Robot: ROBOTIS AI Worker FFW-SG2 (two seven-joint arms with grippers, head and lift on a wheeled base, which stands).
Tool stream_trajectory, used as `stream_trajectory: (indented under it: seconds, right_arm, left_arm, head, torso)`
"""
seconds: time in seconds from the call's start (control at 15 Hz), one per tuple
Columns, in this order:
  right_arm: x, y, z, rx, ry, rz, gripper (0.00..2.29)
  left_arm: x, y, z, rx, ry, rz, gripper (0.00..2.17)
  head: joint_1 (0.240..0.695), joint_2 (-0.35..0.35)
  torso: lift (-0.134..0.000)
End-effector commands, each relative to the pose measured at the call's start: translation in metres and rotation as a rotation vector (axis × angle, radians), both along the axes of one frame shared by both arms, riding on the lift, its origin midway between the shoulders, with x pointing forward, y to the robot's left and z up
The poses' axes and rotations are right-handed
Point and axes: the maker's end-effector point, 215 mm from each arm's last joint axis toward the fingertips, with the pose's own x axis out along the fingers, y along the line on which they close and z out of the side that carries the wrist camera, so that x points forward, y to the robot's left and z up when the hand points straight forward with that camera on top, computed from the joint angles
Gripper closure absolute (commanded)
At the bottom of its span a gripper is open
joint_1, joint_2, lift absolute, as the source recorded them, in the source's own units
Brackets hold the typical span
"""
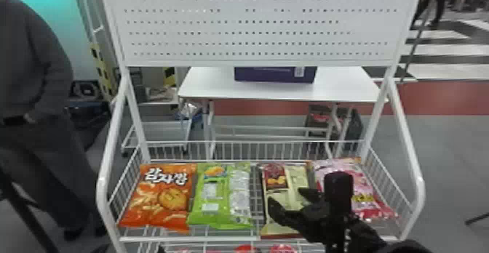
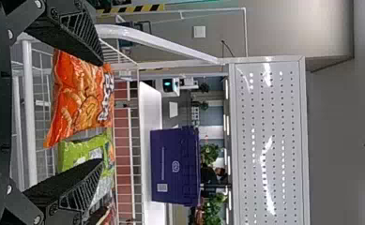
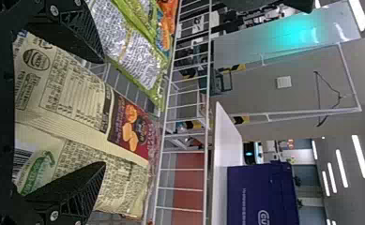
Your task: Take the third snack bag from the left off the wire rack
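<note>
target: third snack bag [image 1: 287,181] flat in wire rack [image 1: 103,187], directly below and ahead of my right hand [image 1: 293,205], long axis running away from me | right hand nearer, poised over its near half, fingers spread wide across its width, holding nothing | left hand [image 2: 99,111] wide too, facing the orange bag [image 2: 79,101]

The right arm [image 1: 364,239] comes in from the bottom edge of the head view, right of centre, black and stretched forward. Its wrist [image 1: 338,192] stands up as a dark upright block. Ahead of it the right gripper [image 1: 288,200] points forward and to the left, its two fingers [image 1: 276,212] spread wide with nothing between them. Its own wrist view shows the same: ribbed black fingers [image 3: 72,33] splayed in a wide V. The left gripper [image 2: 100,111] likewise has its ribbed fingers [image 2: 72,28] set wide apart, holding nothing.
</note>
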Motion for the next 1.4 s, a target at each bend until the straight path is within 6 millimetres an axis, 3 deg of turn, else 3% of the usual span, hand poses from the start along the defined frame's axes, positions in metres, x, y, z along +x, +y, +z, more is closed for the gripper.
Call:
stream_trajectory:
  seconds: [0.0, 0.07, 0.13, 0.27, 0.33, 0.73, 1.0, 1.13, 1.33]
  right_arm:
    - [-0.001, -0.002, -0.016, -0.028, 0.053, 0.006, 0.17]
    - [-0.005, -0.002, -0.024, -0.035, 0.083, 0.016, 0.35]
    - [-0.008, -0.003, -0.028, -0.037, 0.095, 0.02, 0.7]
    - [-0.013, -0.005, -0.031, -0.04, 0.114, 0.02, 1.95]
    - [-0.014, -0.005, -0.03, -0.045, 0.126, 0.023, 2.19]
    - [-0.021, 0.001, -0.009, -0.035, 0.086, 0.037, 2.24]
    - [-0.045, -0.006, 0.038, -0.001, -0.018, 0.016, 2.24]
    - [-0.061, -0.03, 0.073, 0.008, -0.101, -0.024, 2.24]
    - [-0.096, -0.065, 0.102, 0.051, -0.184, -0.064, 2.24]
  left_arm:
    - [0.001, 0.0, 0.001, 0.0, -0.003, 0.001, 0.17]
    - [0.001, -0.003, 0.0, -0.002, 0.0, -0.004, 0.17]
    - [0.001, -0.004, 0.0, -0.004, 0.0, -0.007, 0.17]
    - [0.001, -0.005, 0.001, -0.003, -0.002, -0.009, 0.17]
    - [0.001, -0.004, 0.001, -0.002, -0.003, -0.007, 0.17]
    - [0.001, -0.003, 0.003, -0.002, -0.005, -0.003, 0.17]
    - [0.0, -0.002, 0.006, -0.005, -0.014, 0.0, 0.17]
    - [0.0, -0.003, 0.007, -0.005, -0.016, -0.001, 0.17]
    - [0.0, -0.003, 0.009, -0.009, -0.021, 0.001, 0.17]
  head:
    - [0.499, 0.0]
    - [0.499, 0.0]
    - [0.499, 0.0]
    - [0.499, 0.0]
    - [0.499, 0.0]
    - [0.499, 0.0]
    - [0.499, 0.0]
    - [0.499, 0.0]
    - [0.499, 0.0]
  torso:
    - [0.0]
    - [0.0]
    - [0.0]
    - [0.0]
    - [0.0]
    - [0.0]
    - [0.0]
    - [0.0]
    - [0.0]
